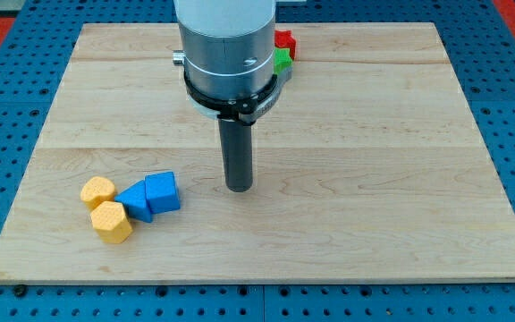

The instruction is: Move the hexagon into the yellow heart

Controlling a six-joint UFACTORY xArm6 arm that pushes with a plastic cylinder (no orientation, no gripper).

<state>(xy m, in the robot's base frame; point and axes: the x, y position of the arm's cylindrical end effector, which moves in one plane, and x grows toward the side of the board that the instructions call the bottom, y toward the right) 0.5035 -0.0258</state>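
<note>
My tip (238, 188) rests on the wooden board (374, 224) a little left of its middle. Four blocks are clustered at the lower left. A yellow block that looks like a heart (98, 191) is leftmost. Just below it, touching it, is a yellow block that looks like a hexagon (112, 222). A blue triangle-like block (135, 200) touches the heart's right side. A blue cube-like block (163, 192) sits against it on the right. My tip is to the right of the blue cube-like block, a clear gap away.
A red block (285, 40) and a green block (282, 61) sit near the board's top edge, partly hidden behind the arm's grey body (226, 45). The board lies on a blue perforated surface.
</note>
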